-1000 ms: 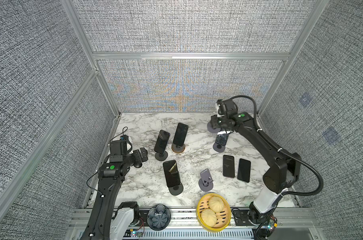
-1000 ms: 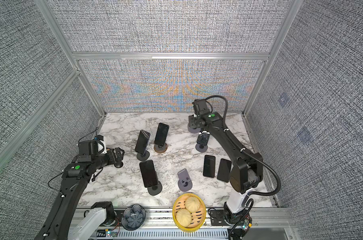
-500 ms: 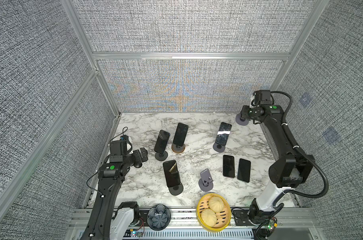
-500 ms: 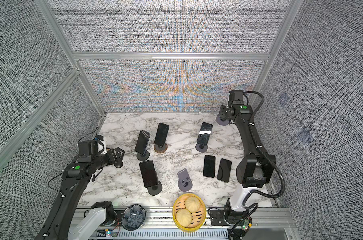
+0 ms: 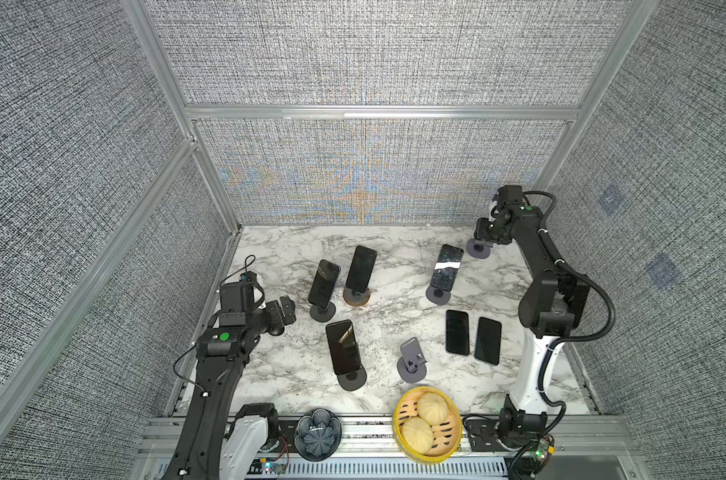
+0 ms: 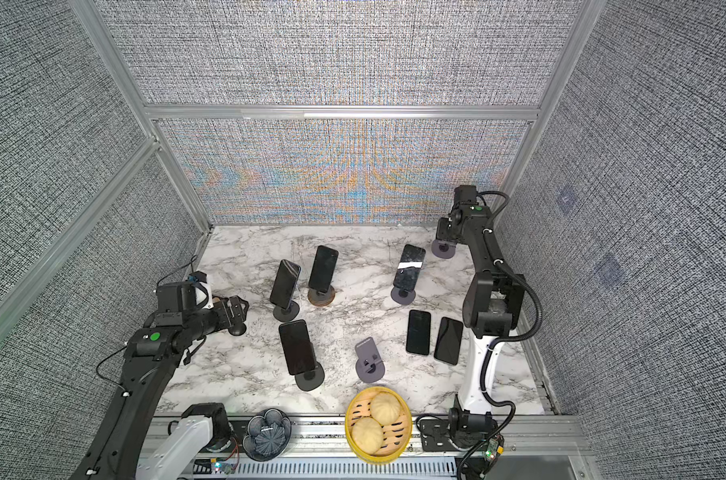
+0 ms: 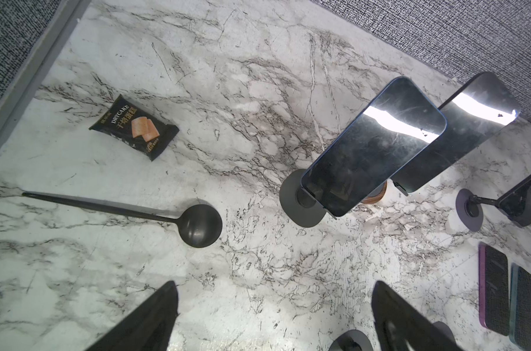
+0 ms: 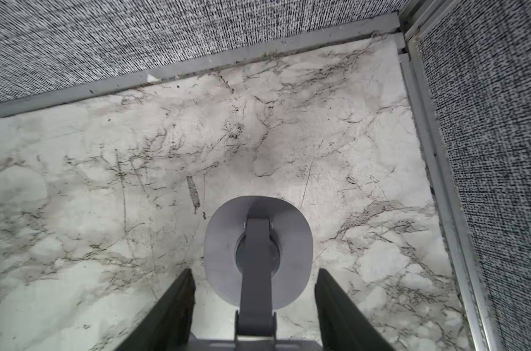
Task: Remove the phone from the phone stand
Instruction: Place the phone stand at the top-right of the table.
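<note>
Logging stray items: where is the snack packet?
Only the left wrist view shows the snack packet: flat on the marble, robot's left side, between the wall rail and black spoon.

Black spoon [image 7: 200, 225], snack packet [image 7: 134, 131], bun basket [image 5: 397, 428]

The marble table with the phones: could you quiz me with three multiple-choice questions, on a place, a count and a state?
1. Where is the yellow bamboo steamer basket? A back corner; B front edge; C atop a stand.
2. How many dark phones lie flat on the white marble table? A one; B two; C four.
3. The left gripper is: A open and empty; B shut on a phone; C shut on a spoon.
B, it sits by the front rail. B, two lie side by side. A, its fingers stand wide apart, nothing between.
</note>
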Robot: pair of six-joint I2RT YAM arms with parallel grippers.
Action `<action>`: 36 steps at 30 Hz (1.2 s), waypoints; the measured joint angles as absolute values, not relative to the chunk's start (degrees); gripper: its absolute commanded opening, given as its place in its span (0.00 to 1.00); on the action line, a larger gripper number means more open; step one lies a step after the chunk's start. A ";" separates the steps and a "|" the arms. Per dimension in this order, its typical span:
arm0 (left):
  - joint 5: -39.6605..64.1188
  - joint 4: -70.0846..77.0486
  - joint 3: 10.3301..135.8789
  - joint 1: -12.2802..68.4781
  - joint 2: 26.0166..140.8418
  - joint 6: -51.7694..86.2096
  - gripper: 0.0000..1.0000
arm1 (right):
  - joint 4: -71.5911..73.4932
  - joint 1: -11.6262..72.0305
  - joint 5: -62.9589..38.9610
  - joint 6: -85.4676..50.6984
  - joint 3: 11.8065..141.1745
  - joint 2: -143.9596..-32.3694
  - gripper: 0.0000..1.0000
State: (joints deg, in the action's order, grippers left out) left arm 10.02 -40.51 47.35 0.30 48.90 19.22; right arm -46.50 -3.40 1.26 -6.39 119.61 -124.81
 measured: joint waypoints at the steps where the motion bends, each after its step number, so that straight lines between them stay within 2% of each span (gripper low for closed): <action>1: 10.00 -40.47 47.35 0.30 48.90 19.49 1.00 | -46.52 -3.36 1.21 -6.02 119.79 -125.95 0.55; 13: 9.41 -40.56 47.35 0.30 49.39 19.55 0.99 | -47.09 -3.03 3.84 -3.75 120.01 -134.06 0.55; 18: 9.41 -40.56 47.33 0.30 49.25 19.57 1.00 | -46.41 -2.96 4.89 -3.27 120.01 -134.17 0.63; 23: 9.41 -40.56 47.33 0.30 49.39 19.59 1.00 | -47.05 -2.96 5.54 -2.90 120.33 -133.84 0.81; 31: 9.47 -40.53 47.33 0.30 49.23 19.59 1.00 | -48.16 -2.96 5.74 -4.23 119.79 -125.34 0.88; 36: 9.61 -40.49 47.29 0.30 48.47 19.59 1.00 | -47.88 -2.96 4.45 -7.11 113.10 -116.79 0.90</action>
